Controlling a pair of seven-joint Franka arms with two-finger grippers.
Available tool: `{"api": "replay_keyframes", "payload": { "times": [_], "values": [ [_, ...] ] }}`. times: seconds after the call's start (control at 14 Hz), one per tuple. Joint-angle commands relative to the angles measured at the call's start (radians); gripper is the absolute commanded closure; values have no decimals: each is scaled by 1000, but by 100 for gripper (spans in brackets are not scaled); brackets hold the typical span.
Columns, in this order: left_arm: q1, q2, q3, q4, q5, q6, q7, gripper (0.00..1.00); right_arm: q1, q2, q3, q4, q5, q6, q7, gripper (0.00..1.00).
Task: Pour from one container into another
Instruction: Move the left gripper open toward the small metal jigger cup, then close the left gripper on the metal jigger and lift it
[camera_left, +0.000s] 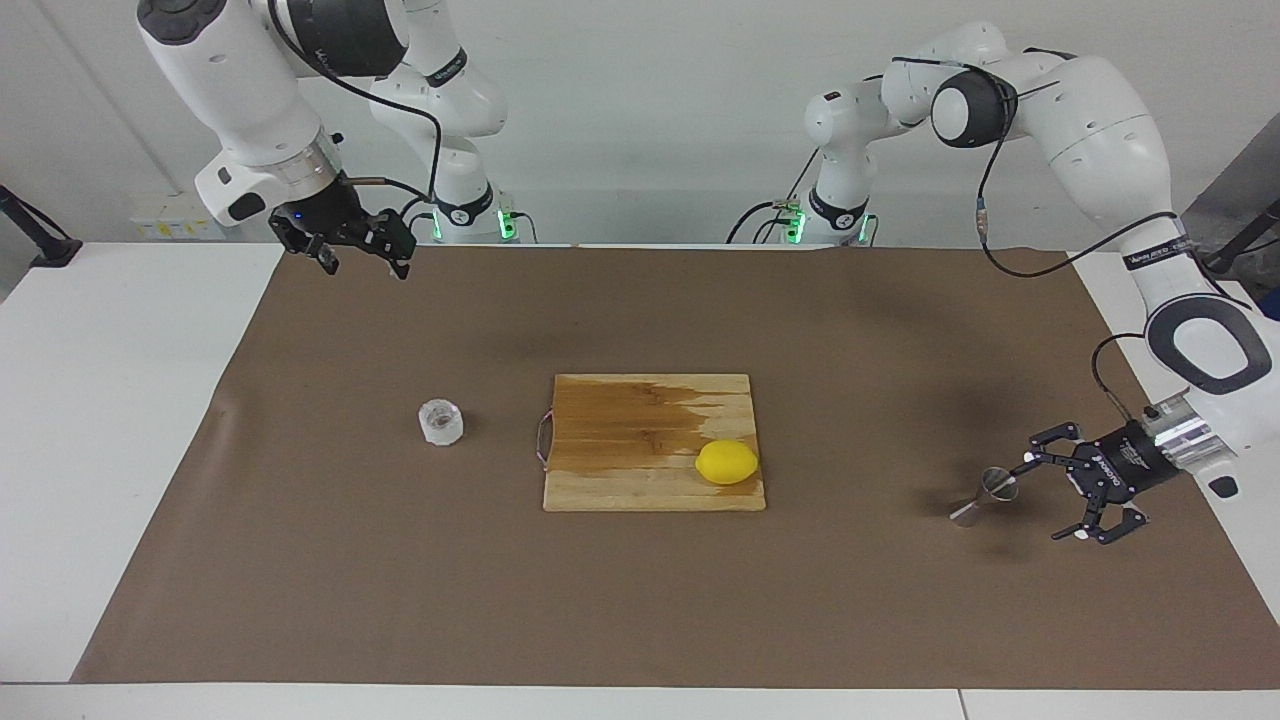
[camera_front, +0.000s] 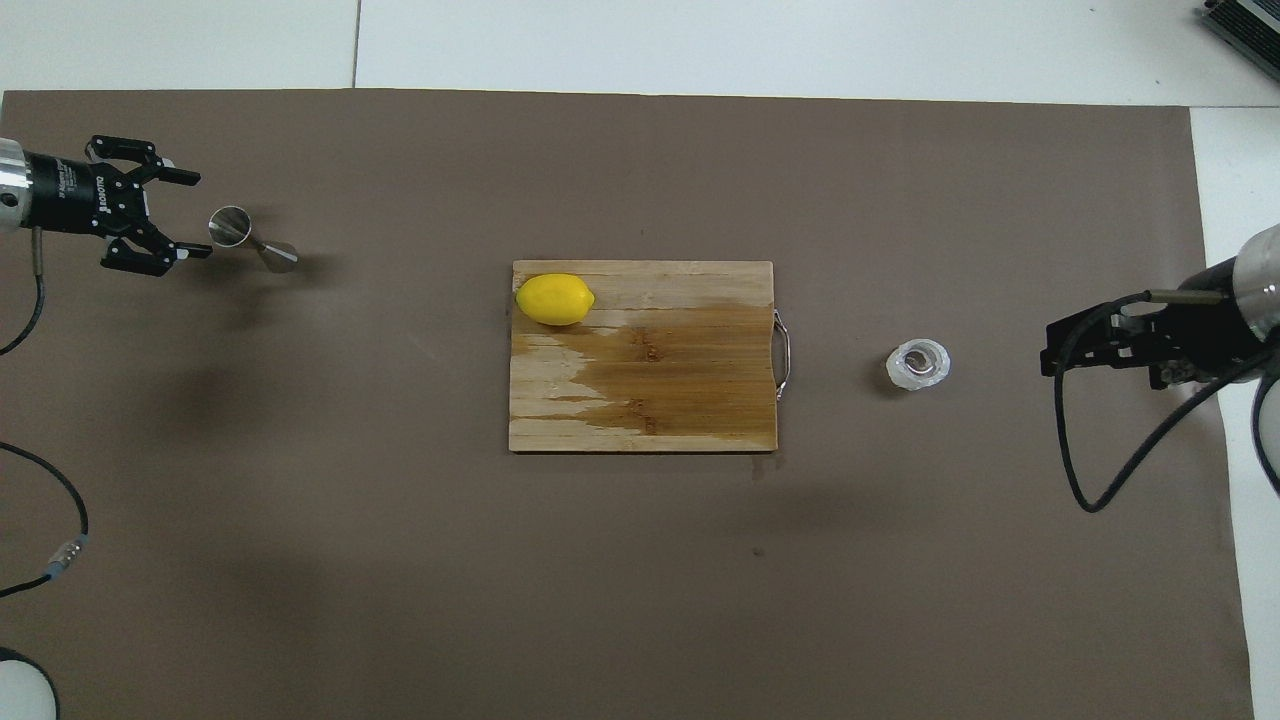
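Brown table mat (camera_left: 640, 600), left hand (camera_left: 1048, 501) marked ROBOTIQ spread beside steel jigger (camera_left: 983, 497), right hand (camera_left: 365, 262) spread, waiting.

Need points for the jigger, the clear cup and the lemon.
jigger (camera_left: 985, 497), facing view, on its narrow waist below the upper cone.
clear cup (camera_front: 918, 364), overhead view, on its open top.
lemon (camera_left: 727, 462), facing view, on the middle of its yellow skin.
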Motion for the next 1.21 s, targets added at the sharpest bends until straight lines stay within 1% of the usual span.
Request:
{"api": "replay_keyframes", "payload": {
  "times": [0.0,0.36,0.86,1.14],
  "values": [
    [-8,-43,2,-109,-4,53,5,0,-9,-2,8,0,-9,-6,7,0],
    [-28,-72,-8,-213,-17,101,89,0,-9,-2,8,0,-9,-6,7,0],
    [-23,-84,-12,-226,-91,87,130,0,-9,-2,8,0,-9,-6,7,0],
    [-26,-100,-11,-270,-143,104,159,0,-9,-2,8,0,-9,-6,7,0]
  ]
}}
